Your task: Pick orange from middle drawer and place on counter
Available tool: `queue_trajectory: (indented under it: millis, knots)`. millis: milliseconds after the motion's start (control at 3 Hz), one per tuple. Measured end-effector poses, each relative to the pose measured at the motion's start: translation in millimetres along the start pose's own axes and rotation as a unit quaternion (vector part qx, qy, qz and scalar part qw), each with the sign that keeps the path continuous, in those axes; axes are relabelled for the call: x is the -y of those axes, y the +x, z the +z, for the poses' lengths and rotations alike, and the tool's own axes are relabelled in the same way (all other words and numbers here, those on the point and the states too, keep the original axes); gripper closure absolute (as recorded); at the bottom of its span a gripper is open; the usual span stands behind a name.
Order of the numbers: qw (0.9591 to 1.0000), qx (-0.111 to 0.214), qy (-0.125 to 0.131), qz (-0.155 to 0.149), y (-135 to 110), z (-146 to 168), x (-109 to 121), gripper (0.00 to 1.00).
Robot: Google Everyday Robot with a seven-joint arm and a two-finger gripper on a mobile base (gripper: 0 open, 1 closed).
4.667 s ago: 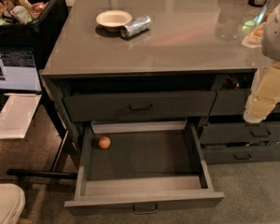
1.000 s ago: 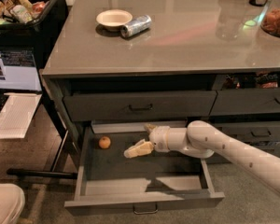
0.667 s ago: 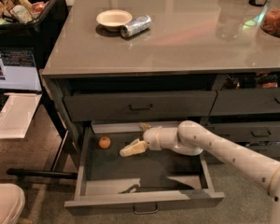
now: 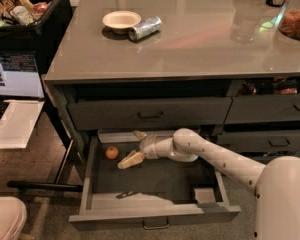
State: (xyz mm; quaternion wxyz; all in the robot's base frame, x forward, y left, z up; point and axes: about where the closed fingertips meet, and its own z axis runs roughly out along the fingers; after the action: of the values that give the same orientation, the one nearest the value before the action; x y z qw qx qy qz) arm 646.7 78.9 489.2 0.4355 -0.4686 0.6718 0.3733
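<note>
One small round orange fruit [image 4: 111, 152] lies on the floor of the open, deep dark grey middle drawer [image 4: 155, 215], just left of the fingertips and untouched. The cream two-finger gripper [image 4: 128, 149] is inside the drawer, its fingers [image 4: 131, 159] spread apart and holding nothing. Since 0.7 s earlier, the gripper has shifted left, nearer the fruit; the fruit has not moved. The glossy grey-brown counter [image 4: 200, 39] lies above the fingers.

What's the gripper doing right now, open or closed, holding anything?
Gripper: open, holding nothing. It is down inside the middle drawer, with its fingers spread beside the orange.
</note>
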Motion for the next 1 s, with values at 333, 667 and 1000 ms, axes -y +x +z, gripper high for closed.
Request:
queue_trajectory:
  millis: [333, 667, 1000]
  knots:
    - [0.9994, -0.004, -0.01, -0.034, 6.1, 33.6, 3.1, 0.0]
    - [0.998, -0.004, -0.02, -0.06, 7.6, 64.6, 7.1, 0.0]
    - [0.9971, -0.02, -0.04, -0.062, 33.4, 107.7, 15.6, 0.0]
